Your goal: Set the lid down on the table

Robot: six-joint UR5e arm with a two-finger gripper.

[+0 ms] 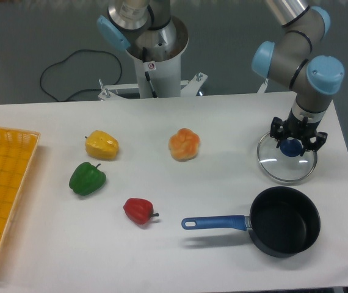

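The lid (pixel 282 167), a clear glass disc with a metal rim and a blue knob, lies flat at the table's (pixel 223 122) right side, just behind the saucepan. My gripper (pixel 292 146) points straight down over the lid's centre. Its black fingers (pixel 279 135) stand on either side of the blue knob and look closed on it. The lid sits level at or just above the white tabletop; I cannot tell whether it touches.
A black saucepan (pixel 284 229) with a blue handle stands open at the front right. An orange pepper (pixel 184 144), a yellow pepper (pixel 102 144), a green pepper (pixel 87 178) and a red pepper (pixel 138 210) lie mid-table. A yellow mesh basket (pixel 0 195) is at the left edge.
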